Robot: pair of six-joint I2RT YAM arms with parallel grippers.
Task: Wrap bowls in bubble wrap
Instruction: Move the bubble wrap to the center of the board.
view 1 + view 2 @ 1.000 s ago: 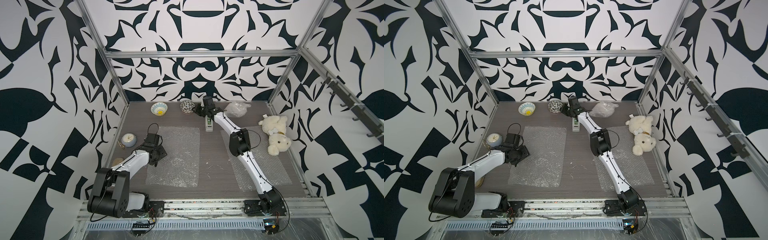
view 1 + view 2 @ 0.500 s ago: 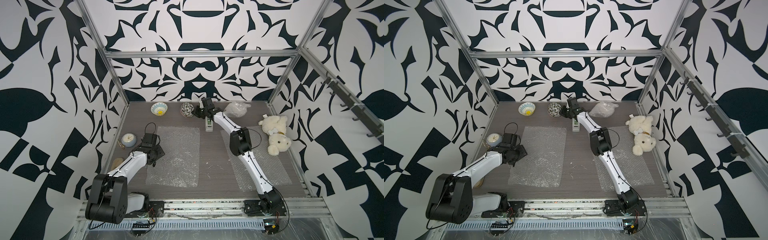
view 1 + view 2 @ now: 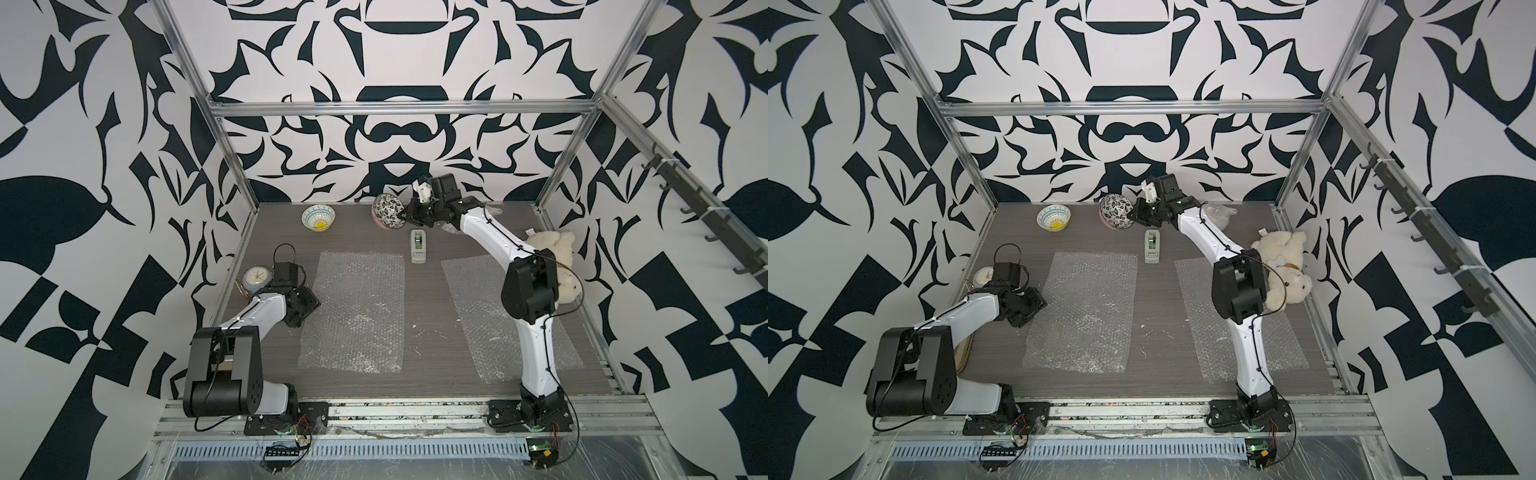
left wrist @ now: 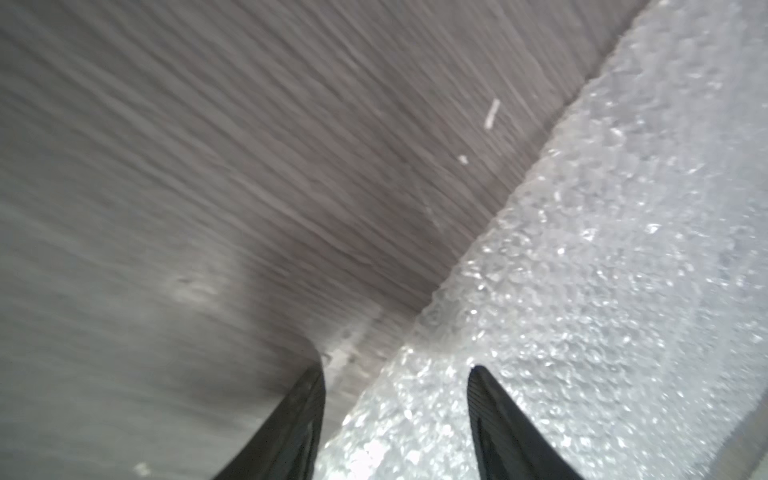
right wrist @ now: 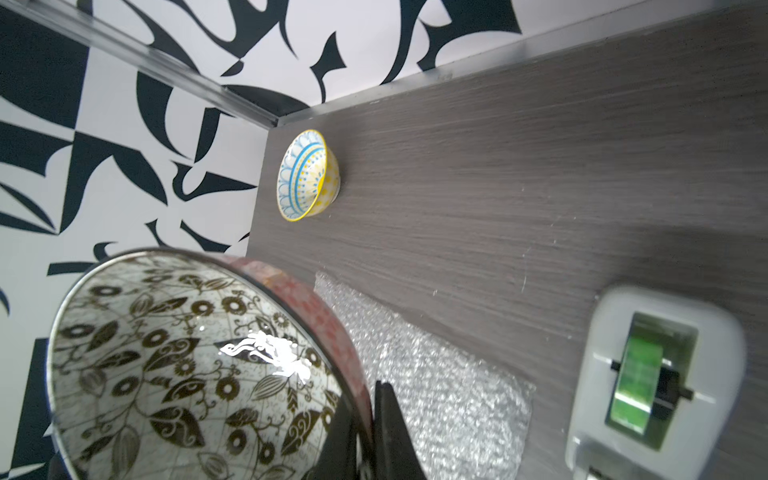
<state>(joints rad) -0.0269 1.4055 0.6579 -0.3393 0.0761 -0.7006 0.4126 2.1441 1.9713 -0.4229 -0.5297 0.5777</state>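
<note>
**Floral bowl pinched at rim by right gripper; left gripper spread at sheet edge**

The right gripper point(image 5: 365, 432) is seen clamped on the rim of the black-and-white floral bowl point(image 3: 387, 211), one finger inside and one outside. The bowl is held tilted near the back wall, just beside the tape dispenser point(image 3: 418, 246). It is lifted clear of the table point(image 3: 428, 316).

The left gripper point(image 4: 395, 374) is seen spread and holding nothing. It is positioned over the left edge of the left bubble wrap sheet point(image 3: 353, 311), which lies flat.

The right bubble wrap sheet point(image 3: 1200, 332) is also laid flat.

The blue-and-white bowl point(image 3: 318, 217) is left upright at the back, well apart from both sheets.
</note>
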